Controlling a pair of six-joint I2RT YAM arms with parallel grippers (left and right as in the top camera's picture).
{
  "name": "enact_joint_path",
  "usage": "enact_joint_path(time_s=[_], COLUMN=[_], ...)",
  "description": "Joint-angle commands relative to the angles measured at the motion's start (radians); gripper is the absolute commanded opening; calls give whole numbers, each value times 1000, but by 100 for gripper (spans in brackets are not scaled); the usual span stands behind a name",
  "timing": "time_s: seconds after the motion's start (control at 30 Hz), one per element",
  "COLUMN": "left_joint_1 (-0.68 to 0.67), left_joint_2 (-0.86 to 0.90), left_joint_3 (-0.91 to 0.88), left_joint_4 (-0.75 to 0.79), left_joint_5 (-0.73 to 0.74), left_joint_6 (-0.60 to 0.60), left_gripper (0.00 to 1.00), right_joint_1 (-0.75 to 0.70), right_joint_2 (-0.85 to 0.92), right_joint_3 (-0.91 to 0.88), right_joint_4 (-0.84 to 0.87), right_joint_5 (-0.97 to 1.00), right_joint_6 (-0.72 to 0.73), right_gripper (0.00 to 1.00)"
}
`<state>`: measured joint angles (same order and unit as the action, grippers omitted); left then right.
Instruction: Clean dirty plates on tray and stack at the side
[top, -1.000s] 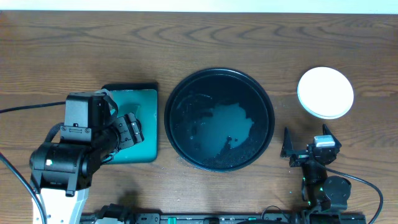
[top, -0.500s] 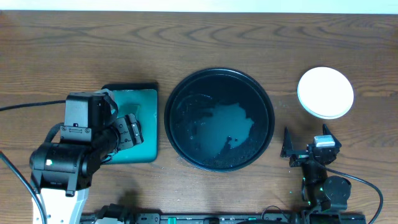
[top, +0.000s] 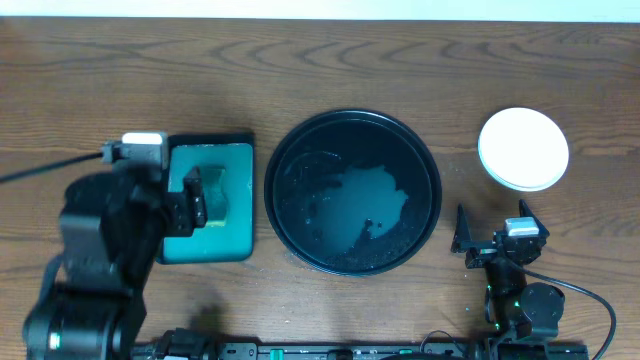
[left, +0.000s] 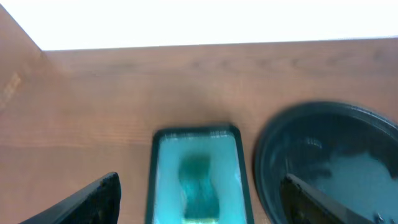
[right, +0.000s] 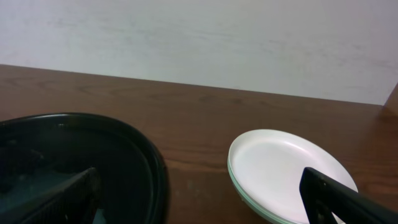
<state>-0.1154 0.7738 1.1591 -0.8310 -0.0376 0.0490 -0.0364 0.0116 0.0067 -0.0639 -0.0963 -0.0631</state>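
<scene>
Nearest my side of the table, just off the tray's near right edge, the right gripper sits low with its jaws spread wide and nothing in them. Off the tray's near left, the left gripper hangs over the teal tray, jaws also wide apart and empty. The sponge lies flat in that teal tray, under the gap between the jaws, and as far as I can tell nothing touches it. The tray itself holds no plates, only a pale wet film and a few specks. Farther off, to the tray's right and clear of its rim, the plates sit in one stack, a white one on top with a mint edge showing beneath. I can't count the layers.

To my eye the job is about finished, and the step in hand is getting the left arm clear. That calls for a straight rise with the jaws kept wide. The tray's raised lip is already far below the gripper.
</scene>
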Motion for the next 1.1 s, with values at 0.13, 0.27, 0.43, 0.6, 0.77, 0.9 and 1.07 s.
enact_joint_path(time_s=[0.13, 0.27, 0.43, 0.6, 0.77, 0.9, 1.07], left_joint_1=[-4, -4, -4, -4, -4, -3, 10], left_joint_2=[-196, -292, -388, -457, -552, -628, -696], left_joint_3=[-271, -438, -641, -784, -903, -965, -1024], left_joint_4=[252, 424, 662, 821, 962, 983, 1005], left_joint_5=[-23, -23, -23, -23, -23, -23, -24], left_joint_6=[66, 28, -65, -148, -160, -184, -206], left_gripper=[82, 82, 82, 82, 82, 82, 82], right_joint_1=[11, 11, 11, 11, 11, 11, 11], right_joint_2=[-6, -6, -6, -6, -6, -6, -6], right_joint_3=[-1, -1, -1, -1, -1, -1, -1], right_joint_4=[-5, -5, -5, -5, -4, -5, -5], right_joint_5=[10, 10, 10, 10, 10, 10, 10], right_joint_6=[-13, -13, -13, -13, -13, -13, -13], right_gripper=[99, 99, 99, 99, 99, 99, 99])
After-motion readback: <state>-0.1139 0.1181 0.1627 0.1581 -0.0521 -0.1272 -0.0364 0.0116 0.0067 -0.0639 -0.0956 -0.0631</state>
